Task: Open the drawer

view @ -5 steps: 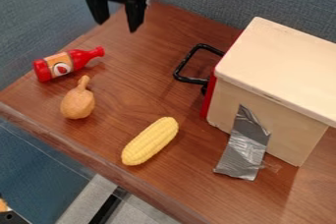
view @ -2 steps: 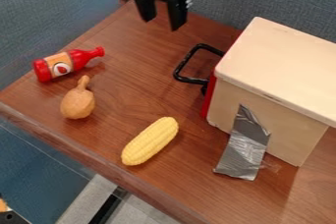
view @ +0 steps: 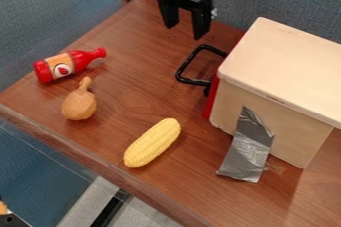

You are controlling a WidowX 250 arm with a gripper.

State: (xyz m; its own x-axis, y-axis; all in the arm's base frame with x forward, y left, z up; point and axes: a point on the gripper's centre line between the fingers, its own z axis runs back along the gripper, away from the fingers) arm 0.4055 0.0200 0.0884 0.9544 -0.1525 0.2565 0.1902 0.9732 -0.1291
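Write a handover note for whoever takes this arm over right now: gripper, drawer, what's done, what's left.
Gripper: open and holding nothing, above the table's far part, up and a little left of the handle in the view.
Drawer: its red front sits against the cream box, black handle sticking out to the left.
Done: nothing on the drawer; it looks closed and the handle is not gripped.
Left: get the fingers onto the handle, then pull the drawer out, away from the box.
Keep clear of: red bottle, drumstick and corn.
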